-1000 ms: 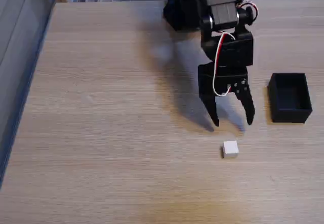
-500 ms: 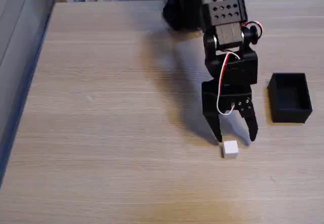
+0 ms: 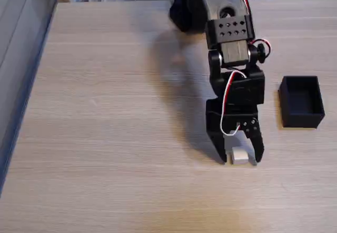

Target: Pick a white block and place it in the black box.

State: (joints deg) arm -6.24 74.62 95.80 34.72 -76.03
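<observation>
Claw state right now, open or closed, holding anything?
Claw: open, fingers on either side of the white block on the table; not closed on it yet, nothing held.

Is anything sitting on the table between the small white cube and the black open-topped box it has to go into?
Nothing visible does. The small white cube lies between the open gripper's fingers, and only bare wooden tabletop separates it from the black open-topped box.

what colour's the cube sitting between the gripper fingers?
White: the small plain cube, seen in the fixed view, on the light wood table.
</observation>
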